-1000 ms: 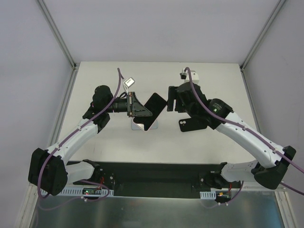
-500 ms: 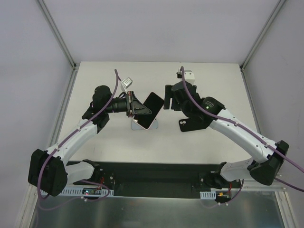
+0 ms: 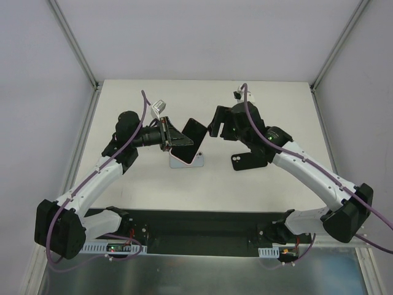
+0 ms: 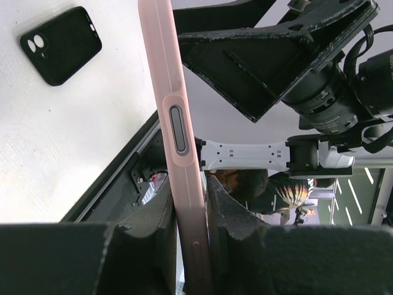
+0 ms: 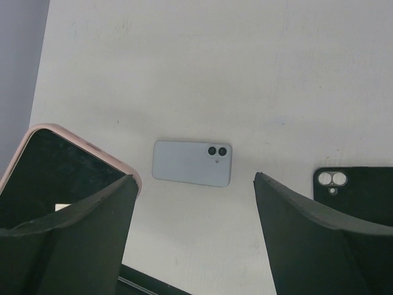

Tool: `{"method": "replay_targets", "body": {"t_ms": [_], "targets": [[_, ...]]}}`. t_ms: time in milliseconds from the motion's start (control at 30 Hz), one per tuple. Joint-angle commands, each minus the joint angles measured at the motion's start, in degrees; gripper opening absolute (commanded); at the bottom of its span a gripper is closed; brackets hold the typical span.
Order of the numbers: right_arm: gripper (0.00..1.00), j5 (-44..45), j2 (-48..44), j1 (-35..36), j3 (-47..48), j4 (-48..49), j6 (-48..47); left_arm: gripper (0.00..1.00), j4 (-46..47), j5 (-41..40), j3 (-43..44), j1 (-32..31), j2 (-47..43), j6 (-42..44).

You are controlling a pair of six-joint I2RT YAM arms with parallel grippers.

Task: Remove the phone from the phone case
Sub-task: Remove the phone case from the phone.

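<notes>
My left gripper (image 4: 189,184) is shut on a pink phone case (image 4: 178,123) held edge-on above the table. Both pads press its flat sides. The phone's dark screen (image 5: 58,178) sits inside the case. In the top view the cased phone (image 3: 192,134) tilts up to the right between the arms, with the left gripper (image 3: 175,140) at its lower end. My right gripper (image 3: 215,126) hangs open just right of the phone's upper end. Its fingers are wide apart with nothing between them, and its left finger (image 5: 73,233) overlaps the case's corner in the right wrist view.
A light blue phone (image 5: 191,163) lies back-up on the table under the grippers. A black phone case (image 3: 245,161) lies on the table to the right, also seen as the black case (image 4: 61,44). The black base rail (image 3: 196,230) runs along the near edge.
The left gripper has turned the cased phone a little and kept it about in place. The right gripper has swung in closer to the phone's upper end, still open.
</notes>
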Motion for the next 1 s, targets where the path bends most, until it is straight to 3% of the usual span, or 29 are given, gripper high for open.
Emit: {"method": "replay_targets", "body": {"t_ms": [0,367,700,800,967], "targets": [[0.80,-5.2,6.6,0.3,-4.2,-9.3,-1.2,0.00,29.7,13.2,8.7,-2.0,-9.2,-1.8],[0.80,-6.7,7.6,-0.7,-6.1,-8.8,0.1,0.00,27.9,13.2,10.5,-1.6,-10.0,-0.3],[0.79,-32.4,-2.9,-7.2,-16.1,14.1,9.6,0.00,30.6,13.0,6.9,-0.7,-8.0,-1.1],[0.73,-37.5,-4.7,-8.1,-18.7,21.0,14.2,0.00,33.1,13.2,6.5,-0.2,-6.7,-2.2],[0.47,-41.7,-6.2,-8.4,-21.4,29.7,19.8,0.00,39.1,13.4,5.6,0.9,-4.3,-6.5]]}}
